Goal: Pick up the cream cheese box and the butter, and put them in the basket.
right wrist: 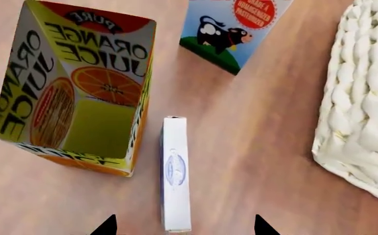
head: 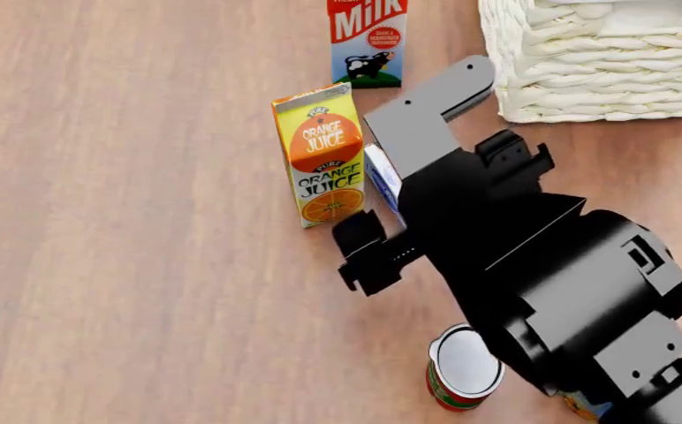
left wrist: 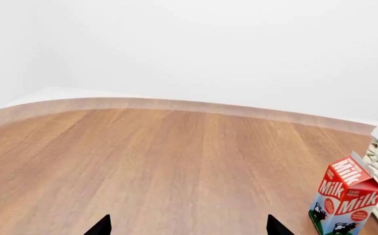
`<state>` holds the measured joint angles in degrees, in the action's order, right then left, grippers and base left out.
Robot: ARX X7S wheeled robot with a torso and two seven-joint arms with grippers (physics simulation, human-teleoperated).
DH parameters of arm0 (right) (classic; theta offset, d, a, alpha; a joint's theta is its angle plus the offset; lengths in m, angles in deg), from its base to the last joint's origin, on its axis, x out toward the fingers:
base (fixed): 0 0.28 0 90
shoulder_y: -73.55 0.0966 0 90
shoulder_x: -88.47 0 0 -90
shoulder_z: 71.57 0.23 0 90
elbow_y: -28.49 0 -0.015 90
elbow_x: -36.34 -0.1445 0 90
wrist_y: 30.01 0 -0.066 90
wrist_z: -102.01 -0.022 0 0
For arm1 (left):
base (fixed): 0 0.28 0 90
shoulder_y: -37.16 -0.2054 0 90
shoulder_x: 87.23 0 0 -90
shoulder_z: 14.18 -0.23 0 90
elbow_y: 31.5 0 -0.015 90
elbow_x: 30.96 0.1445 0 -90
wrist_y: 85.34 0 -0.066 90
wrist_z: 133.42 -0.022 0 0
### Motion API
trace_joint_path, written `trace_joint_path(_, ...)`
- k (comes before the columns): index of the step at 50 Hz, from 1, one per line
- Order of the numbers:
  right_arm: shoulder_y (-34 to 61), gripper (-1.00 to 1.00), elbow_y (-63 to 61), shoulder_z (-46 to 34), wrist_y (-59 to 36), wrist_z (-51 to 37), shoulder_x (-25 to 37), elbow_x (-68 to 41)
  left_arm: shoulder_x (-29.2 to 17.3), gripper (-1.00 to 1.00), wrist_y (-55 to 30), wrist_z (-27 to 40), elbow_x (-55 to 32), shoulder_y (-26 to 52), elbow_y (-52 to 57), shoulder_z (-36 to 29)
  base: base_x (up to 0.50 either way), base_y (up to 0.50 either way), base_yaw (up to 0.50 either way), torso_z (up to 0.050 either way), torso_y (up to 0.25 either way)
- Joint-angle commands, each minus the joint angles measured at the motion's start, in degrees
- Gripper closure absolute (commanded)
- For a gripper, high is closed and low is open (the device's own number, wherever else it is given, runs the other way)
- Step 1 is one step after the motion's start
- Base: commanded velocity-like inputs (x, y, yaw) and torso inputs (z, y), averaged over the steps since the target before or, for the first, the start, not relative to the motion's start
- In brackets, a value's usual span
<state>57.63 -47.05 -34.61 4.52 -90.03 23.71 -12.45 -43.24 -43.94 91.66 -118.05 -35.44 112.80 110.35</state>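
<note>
Beside the tall yellow-orange juice carton (right wrist: 78, 93), the small flat white cream cheese box with blue sides (right wrist: 175, 178) stands on edge, between my right pincer's (right wrist: 182, 227) spread tips. I judge this the approach to picking it: next I must descend squarely and close without nudging the carton.

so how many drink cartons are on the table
2. The orange juice carton stands beside the small white box; the milk carton stands farther back, near the basket. The arm may hide others.

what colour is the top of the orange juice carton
Red, above yellow-orange sides; the orange juice carton shows it best in the right wrist view.
</note>
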Motion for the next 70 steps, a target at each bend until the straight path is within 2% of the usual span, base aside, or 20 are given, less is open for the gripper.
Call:
trace_joint_path(1,-0.9,-1.00,3.0,-1.4,1.7,1.2,-1.2,1.4,-0.1,-1.00,0.3,-0.1,0.0,-0.2,0.0,0.3,0.00,0.00,0.00,0.000,0.000)
trace_joint_path(38,-1.6,-1.00,14.0,-2.7,7.0,4.0,-4.8,4.5,-0.5,-1.00,0.8,-0.1,-0.1,-0.5,0.0,0.0,0.00,0.00,0.00,0.000,0.000)
trace_joint_path(39,-1.5,1.00,14.2,-2.1,7.1,3.0,-4.9,4.5,-0.5,-1.00,0.9,-0.2,-0.1,-0.6,0.0,0.1,0.00,0.00,0.00,0.000,0.000)
trace_joint_path(62,-1.1,1.00,7.6,0.3,3.9,-0.5,-0.5,2.2,-0.6,-1.00,1.1,-0.1,0.5,-0.5,-0.1,-0.6,0.00,0.00,0.00,0.000,0.000)
trace_joint_path(70,-2.6,1.00,1.8,2.1,2.5,-3.0,2.2,-0.1,-0.7,-1.00,1.2,0.1,0.3,-0.5,-0.1,-0.6,0.00,0.00,0.00,0.000,0.000)
